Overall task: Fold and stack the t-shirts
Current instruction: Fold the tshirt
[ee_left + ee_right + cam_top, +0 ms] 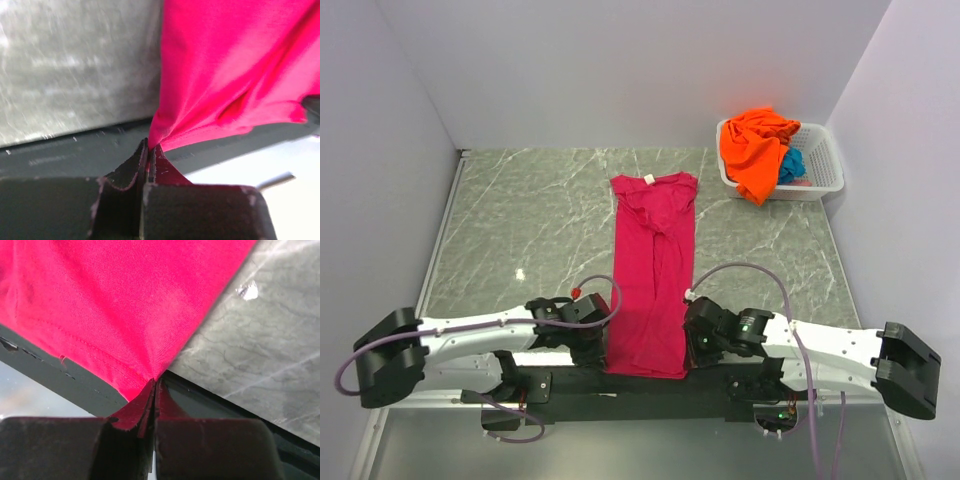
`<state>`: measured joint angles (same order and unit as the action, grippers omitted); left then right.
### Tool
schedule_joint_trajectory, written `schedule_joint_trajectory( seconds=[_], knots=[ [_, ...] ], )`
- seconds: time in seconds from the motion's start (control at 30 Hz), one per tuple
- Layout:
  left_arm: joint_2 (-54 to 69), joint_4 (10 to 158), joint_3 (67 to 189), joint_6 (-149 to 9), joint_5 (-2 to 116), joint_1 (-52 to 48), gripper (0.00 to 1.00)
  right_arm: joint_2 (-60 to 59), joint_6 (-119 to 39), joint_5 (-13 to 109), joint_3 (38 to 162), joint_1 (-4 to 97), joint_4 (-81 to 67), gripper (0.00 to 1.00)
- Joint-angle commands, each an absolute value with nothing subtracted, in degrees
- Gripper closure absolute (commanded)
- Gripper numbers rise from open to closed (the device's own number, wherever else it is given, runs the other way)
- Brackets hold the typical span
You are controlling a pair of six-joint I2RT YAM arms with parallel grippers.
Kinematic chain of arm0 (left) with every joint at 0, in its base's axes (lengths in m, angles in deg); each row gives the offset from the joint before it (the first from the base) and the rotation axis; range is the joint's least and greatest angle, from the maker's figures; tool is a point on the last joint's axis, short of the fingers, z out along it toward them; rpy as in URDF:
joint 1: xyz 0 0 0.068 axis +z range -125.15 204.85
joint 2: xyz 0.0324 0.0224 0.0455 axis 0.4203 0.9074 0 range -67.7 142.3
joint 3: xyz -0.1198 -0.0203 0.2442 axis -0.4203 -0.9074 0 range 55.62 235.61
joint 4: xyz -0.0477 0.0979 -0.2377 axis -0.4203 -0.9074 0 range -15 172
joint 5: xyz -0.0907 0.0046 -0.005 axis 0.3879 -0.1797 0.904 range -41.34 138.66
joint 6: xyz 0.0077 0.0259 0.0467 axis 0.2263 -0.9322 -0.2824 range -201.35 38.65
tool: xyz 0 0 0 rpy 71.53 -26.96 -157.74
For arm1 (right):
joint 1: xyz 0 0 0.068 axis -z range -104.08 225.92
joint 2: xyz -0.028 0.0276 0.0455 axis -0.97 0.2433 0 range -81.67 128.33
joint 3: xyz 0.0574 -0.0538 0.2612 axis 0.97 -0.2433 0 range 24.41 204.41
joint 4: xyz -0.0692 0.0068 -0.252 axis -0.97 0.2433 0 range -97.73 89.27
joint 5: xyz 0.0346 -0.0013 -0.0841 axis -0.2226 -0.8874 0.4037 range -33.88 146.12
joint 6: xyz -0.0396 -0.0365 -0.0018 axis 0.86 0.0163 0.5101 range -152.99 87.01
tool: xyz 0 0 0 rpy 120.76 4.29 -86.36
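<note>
The magenta-pink t-shirt lies in a long narrow strip down the middle of the marble table, its white neck label at the far end and its hem over the near edge. My left gripper is shut on the hem's left corner; in the left wrist view the pink cloth runs into the closed fingertips. My right gripper is shut on the hem's right corner, the pink cloth pinched at its tips. An orange t-shirt and a teal-blue one are heaped in the basket.
A white lattice basket stands at the table's far right corner. Grey walls close in the left, back and right sides. A black rail runs along the near edge between the arm bases.
</note>
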<state>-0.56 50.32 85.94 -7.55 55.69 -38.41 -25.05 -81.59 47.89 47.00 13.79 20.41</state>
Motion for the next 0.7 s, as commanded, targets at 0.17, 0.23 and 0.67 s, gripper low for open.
schedule_joint_trajectory(
  seconds=[0.17,0.23,0.67],
  knots=[
    [-7.8,48.0,83.4,-0.9,54.9,-39.4,0.99,-31.5,-86.8,47.0,42.8,13.5,21.7,1.0],
    [-7.2,48.2,83.7,-1.5,54.6,-39.5,0.99,-32.0,-86.9,45.8,42.4,13.5,18.7,1.0],
    [-0.7,45.2,100.6,-12.5,40.3,-34.5,0.99,-22.6,-77.6,66.6,60.5,16.8,24.7,1.0]
  ],
)
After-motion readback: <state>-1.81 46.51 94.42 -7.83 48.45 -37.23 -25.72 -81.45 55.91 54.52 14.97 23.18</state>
